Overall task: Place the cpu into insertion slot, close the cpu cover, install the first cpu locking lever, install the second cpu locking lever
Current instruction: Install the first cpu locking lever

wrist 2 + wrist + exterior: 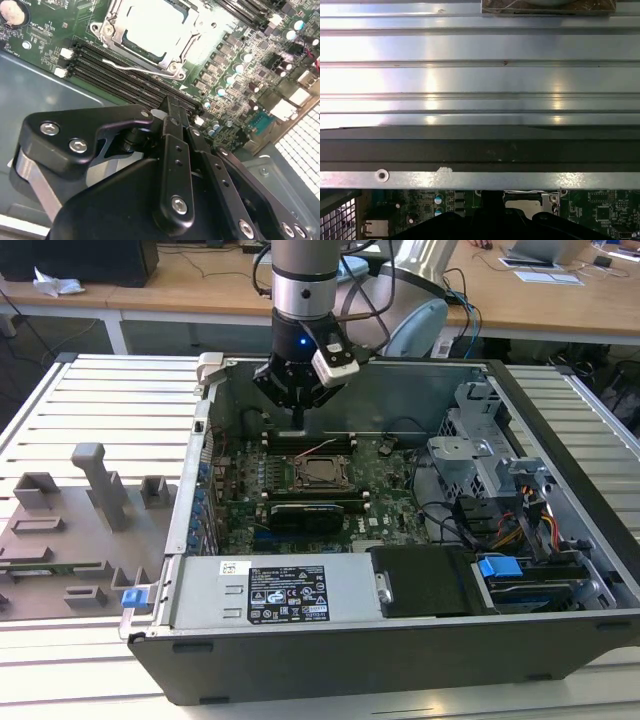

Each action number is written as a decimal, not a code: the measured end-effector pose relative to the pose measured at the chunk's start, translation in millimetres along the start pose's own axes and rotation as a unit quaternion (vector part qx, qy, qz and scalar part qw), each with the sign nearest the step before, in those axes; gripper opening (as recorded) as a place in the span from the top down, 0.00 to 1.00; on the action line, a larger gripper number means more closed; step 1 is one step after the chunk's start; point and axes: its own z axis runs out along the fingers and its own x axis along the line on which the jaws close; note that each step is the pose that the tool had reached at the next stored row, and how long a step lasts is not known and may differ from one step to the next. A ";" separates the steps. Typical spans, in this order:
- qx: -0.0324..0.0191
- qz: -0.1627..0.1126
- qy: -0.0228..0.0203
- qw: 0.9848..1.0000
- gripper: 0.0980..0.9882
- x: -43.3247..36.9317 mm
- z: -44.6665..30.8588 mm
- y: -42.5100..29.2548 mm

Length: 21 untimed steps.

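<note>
Silvery cpu (150,27) sits in the insertion slot (322,473) mid-motherboard, cpu cover (112,31) down around it | our gripper (297,422) hangs above the memory slots (130,75) by the case's back wall, socket just in front | fingers pressed together, pinching nothing

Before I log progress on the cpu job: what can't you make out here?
- Levers: whether they are latched is too small to judge around the cover in the exterior view; one wire by the cover shows in the second wrist view, its hook unclear.
- Cpu: its edges lie under the cover.
- Slot: pin field covered by the cpu.
</note>
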 end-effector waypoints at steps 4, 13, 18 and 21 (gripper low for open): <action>0.000 -0.007 0.000 1.000 0.99 -0.2 13.9 0.1; 0.000 -0.018 0.002 1.000 0.99 -14.4 37.0 0.3; 0.000 -0.018 0.002 1.000 0.99 -25.0 41.2 0.5; 0.000 -0.018 0.003 1.000 0.99 -32.9 44.7 0.6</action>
